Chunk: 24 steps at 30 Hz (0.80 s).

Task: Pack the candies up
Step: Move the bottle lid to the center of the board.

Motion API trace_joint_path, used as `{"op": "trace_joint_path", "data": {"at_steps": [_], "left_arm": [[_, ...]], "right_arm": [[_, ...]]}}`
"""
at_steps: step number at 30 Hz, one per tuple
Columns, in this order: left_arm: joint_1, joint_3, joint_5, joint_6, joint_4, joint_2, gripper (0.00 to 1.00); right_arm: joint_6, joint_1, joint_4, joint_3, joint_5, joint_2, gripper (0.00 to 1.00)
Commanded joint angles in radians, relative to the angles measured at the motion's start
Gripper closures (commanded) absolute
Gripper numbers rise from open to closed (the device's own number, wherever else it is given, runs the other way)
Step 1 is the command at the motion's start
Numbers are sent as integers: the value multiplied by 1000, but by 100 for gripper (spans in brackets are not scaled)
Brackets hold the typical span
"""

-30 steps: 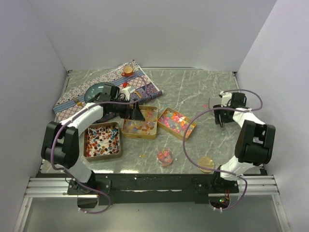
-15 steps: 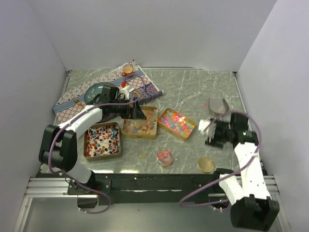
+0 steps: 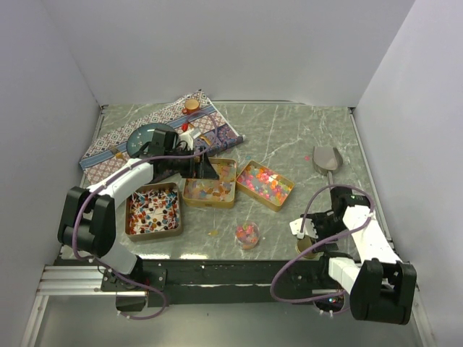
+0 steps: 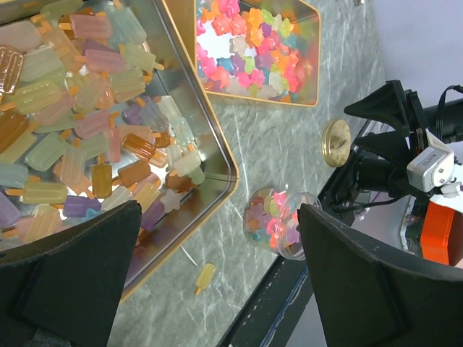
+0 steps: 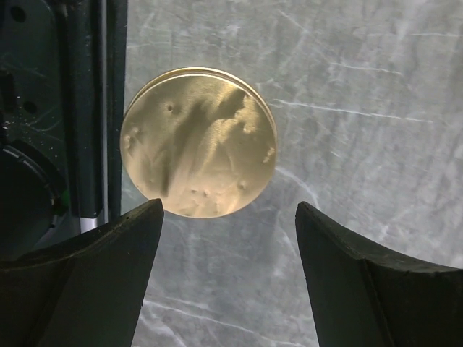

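The left arm stretches out from its base with the elbow bent and the forearm running level to the right. The left claw (image 3: 207, 168) hangs released, jaws spread wide and gripping nothing, high over the middle tin (image 3: 208, 203). Pastel lolly-shaped candies (image 4: 94, 123) fill that tin under its left finger. One stray piece lies on the table between the fingers, and a small clear cup (image 4: 278, 220) of bright pieces sits just ahead of the right one. Another tin (image 3: 257, 197) of bright sweets lies beyond, and a tin (image 3: 153, 234) of red-white-black ones sits back beside the forearm. The right arm is folded tight near its base, wrist turned downward. The right claw (image 3: 307, 237) is released and empty, with a round gold disc (image 5: 199, 142) lying just ahead of its fingertips, untouched.
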<state>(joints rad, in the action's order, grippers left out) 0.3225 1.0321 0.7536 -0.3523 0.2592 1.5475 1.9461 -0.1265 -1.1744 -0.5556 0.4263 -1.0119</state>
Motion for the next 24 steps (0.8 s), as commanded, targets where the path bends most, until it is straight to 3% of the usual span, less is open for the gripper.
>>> {"op": "trace_joint_path", "data": {"at_steps": [1, 9, 24], "left_arm": [[4, -4, -17, 32, -18, -18, 3], [4, 13, -36, 44, -24, 14, 3], [4, 52, -30, 49, -20, 75, 3]], "right_arm": [[686, 13, -162, -12, -90, -27, 18], [695, 53, -1, 69, -28, 33, 18], [694, 114, -91, 57, -15, 55, 18]]}}
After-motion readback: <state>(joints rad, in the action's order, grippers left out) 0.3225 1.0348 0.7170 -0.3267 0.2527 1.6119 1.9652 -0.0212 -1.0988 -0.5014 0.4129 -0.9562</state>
